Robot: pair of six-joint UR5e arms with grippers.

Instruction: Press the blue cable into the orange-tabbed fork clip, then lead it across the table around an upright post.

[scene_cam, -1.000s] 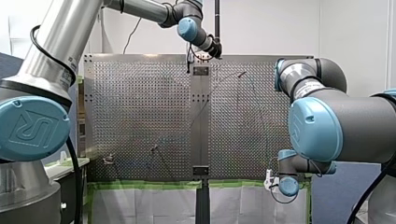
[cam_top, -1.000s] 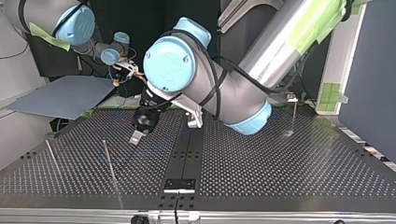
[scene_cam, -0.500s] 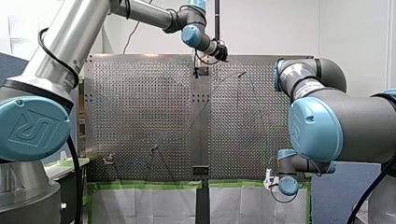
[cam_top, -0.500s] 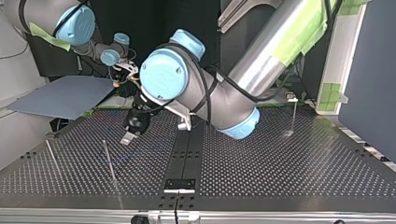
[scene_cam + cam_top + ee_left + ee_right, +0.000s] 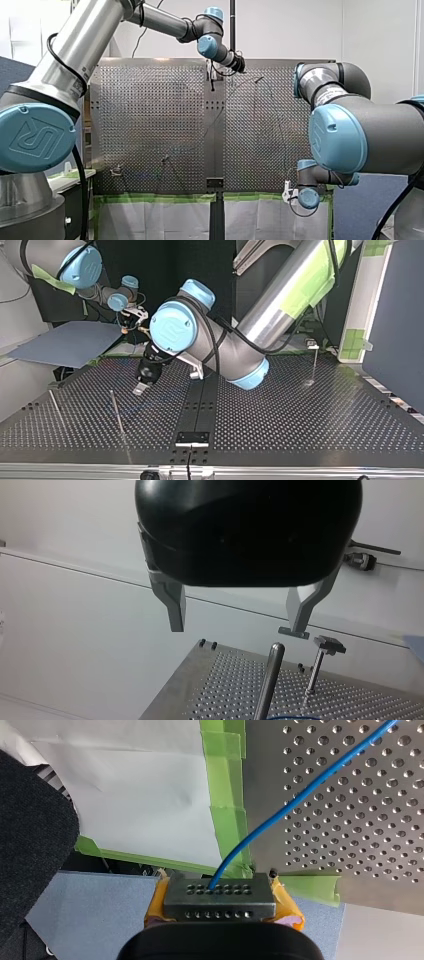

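R gripper [image 5: 220, 896] clamps blue cable [image 5: 300, 800] end at table [image 5: 350, 850] edge; cable runs off toward its 1 o'clock. L gripper [image 5: 235, 630] wide, empty, near post [image 5: 270, 680]. Pressing into clip + post routing prob. both done.

Front view: stylised "UR" logo, raised on the big blue joint cap [image 5: 36, 138] of my left arm [image 5: 85, 40] | top view: faint mark on a blue elbow cap [image 5: 172, 330], too dim to read | wrist views: nothing legible
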